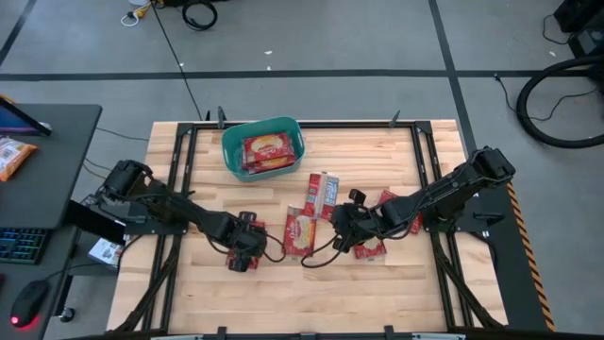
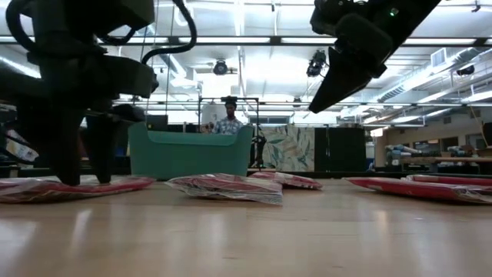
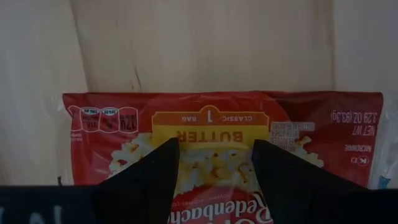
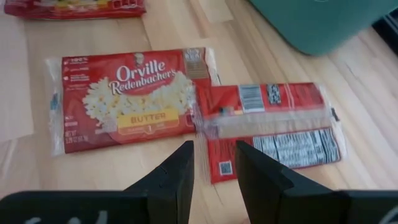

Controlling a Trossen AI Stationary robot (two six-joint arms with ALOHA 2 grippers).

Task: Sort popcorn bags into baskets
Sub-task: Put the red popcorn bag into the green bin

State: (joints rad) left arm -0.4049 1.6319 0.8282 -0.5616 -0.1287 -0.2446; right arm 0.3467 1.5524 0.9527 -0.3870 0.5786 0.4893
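A teal basket [image 1: 229,151] stands at the table's far middle with red popcorn bags [image 1: 267,151] inside; the low view also shows the basket [image 2: 188,154]. Several more bags lie flat on the wood, among them two at the table's centre [image 1: 300,232] [image 1: 324,194]. My left gripper [image 1: 247,242] is open and stands low over one bag [image 3: 217,118], left of centre. My right gripper [image 1: 343,224] is open too and hangs raised [image 2: 323,100] above a face-up bag [image 4: 127,99] and a face-down bag [image 4: 273,127]. My left gripper comes from above, pointing down. Its spread fingertips [image 3: 165,155] stand on the printed face of the bag, either side of the popcorn picture just below the yellow label panel [image 3: 211,124]. The bag lies flat on the table [image 2: 46,187].
Two further bags lie right of centre [image 1: 396,212] [image 1: 370,249]. A dark side table on the left holds an orange snack bag [image 1: 14,156], a keyboard and a mouse. Black frame rails border the wooden top. A person [image 2: 228,121] stands in the room behind the basket.
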